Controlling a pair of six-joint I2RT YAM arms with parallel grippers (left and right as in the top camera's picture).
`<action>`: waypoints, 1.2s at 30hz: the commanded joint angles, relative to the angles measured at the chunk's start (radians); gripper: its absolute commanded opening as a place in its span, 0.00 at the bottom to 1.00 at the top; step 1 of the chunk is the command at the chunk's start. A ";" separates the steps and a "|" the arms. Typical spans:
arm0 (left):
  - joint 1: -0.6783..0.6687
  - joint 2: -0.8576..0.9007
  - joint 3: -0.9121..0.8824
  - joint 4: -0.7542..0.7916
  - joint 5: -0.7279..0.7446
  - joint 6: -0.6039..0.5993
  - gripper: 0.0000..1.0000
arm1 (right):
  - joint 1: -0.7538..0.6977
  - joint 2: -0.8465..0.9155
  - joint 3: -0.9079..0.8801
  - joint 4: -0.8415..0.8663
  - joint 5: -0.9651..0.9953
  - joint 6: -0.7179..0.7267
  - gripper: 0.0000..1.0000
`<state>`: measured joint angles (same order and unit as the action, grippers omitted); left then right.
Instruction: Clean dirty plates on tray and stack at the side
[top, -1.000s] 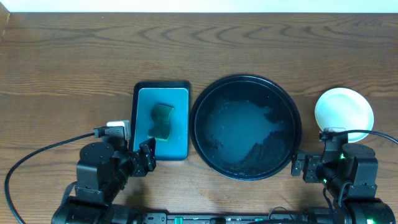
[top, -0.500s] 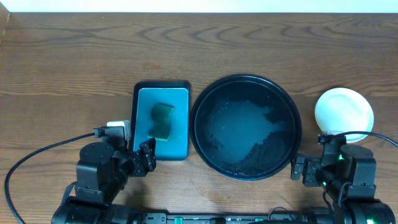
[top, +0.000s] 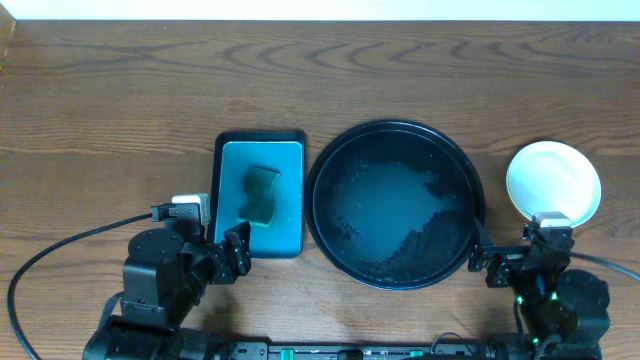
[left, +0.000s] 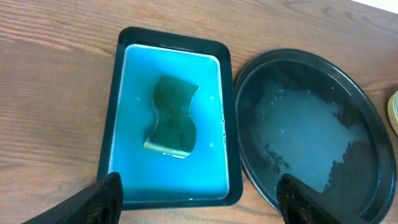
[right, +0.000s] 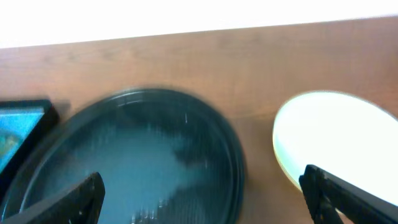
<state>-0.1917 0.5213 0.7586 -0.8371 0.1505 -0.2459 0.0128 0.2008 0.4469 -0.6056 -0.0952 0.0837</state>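
Note:
The large round black tray (top: 395, 135) sits mid-table with no plate on it; it also shows in the left wrist view (left: 373, 118) and the right wrist view (right: 230, 155). The plates (top: 553, 180) lie as a pale stack on the bare wood to the tray's right, also seen in the right wrist view (right: 336, 137). A yellow rim shows under the top plate. My left gripper (top: 230, 258) is open and empty below the teal tray. My right gripper (top: 500, 268) is open and empty between the black tray and the plates, near the front edge.
A rectangular teal tray (top: 228, 165) with a black rim holds a green sponge (top: 261, 194), left of the black tray; both show in the left wrist view, tray (left: 134, 81) and sponge (left: 172, 116). A cable (top: 70, 245) runs across the wood at front left.
My right gripper has moved a little away from the front edge. The left arm, trays, sponge and plates have not moved.

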 joint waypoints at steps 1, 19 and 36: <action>-0.003 0.000 -0.009 0.002 -0.012 0.010 0.80 | 0.008 -0.089 -0.100 0.113 0.008 -0.013 0.99; -0.003 0.000 -0.009 0.002 -0.012 0.010 0.80 | 0.009 -0.196 -0.442 0.790 0.055 -0.014 0.99; -0.003 0.000 -0.009 0.002 -0.012 0.010 0.80 | 0.035 -0.195 -0.442 0.531 0.088 -0.040 0.99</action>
<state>-0.1917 0.5217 0.7586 -0.8371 0.1501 -0.2459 0.0387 0.0124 0.0067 -0.0700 -0.0177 0.0593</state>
